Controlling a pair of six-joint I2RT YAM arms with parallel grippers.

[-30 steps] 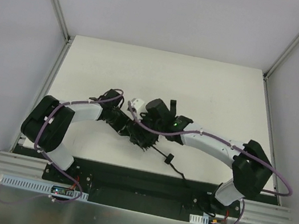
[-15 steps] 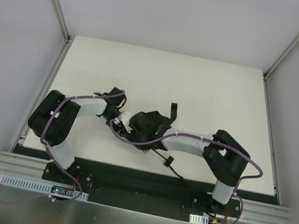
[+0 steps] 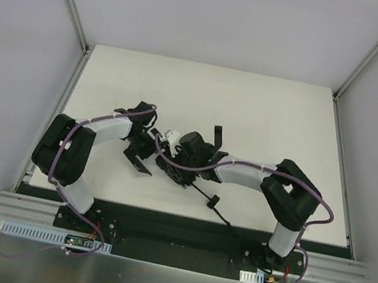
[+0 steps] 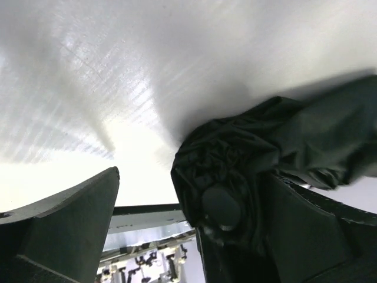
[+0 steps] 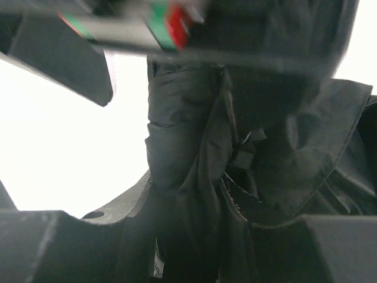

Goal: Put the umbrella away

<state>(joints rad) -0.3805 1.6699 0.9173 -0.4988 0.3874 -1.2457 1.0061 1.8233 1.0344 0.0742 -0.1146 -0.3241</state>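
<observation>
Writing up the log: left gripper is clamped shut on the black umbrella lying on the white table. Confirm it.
No: the left gripper stands open, jaws spread wide with the umbrella between them, as the left wrist view shows. The umbrella does lie on the white table.

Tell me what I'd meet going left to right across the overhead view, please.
left arm's elbow → left gripper, jaws open → umbrella, a black bundle → right arm's elbow
</observation>
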